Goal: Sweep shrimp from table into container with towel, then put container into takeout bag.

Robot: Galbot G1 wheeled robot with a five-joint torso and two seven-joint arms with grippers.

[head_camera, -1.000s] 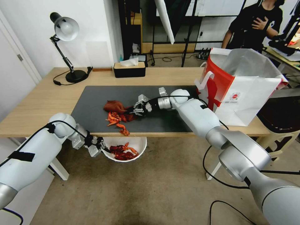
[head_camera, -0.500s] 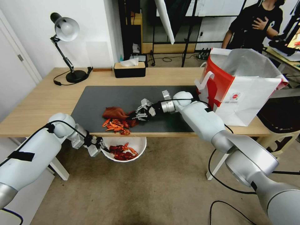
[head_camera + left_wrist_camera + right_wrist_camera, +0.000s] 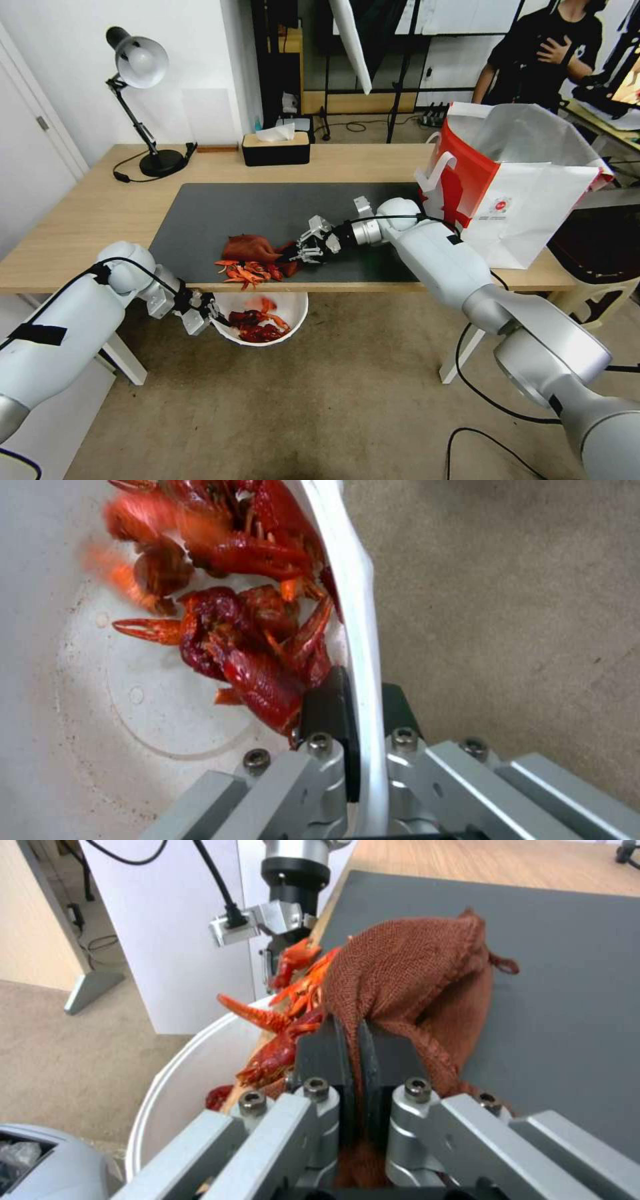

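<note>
While gripping the towel (image 3: 250,247), right end effector (image 3: 298,252) nudges shrimp (image 3: 245,273).

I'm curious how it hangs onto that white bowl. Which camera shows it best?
The left wrist view: the left tool pinches the container rim between its fingers. The head view shows it from afar below the table edge; the right wrist view, just its rim.
</note>
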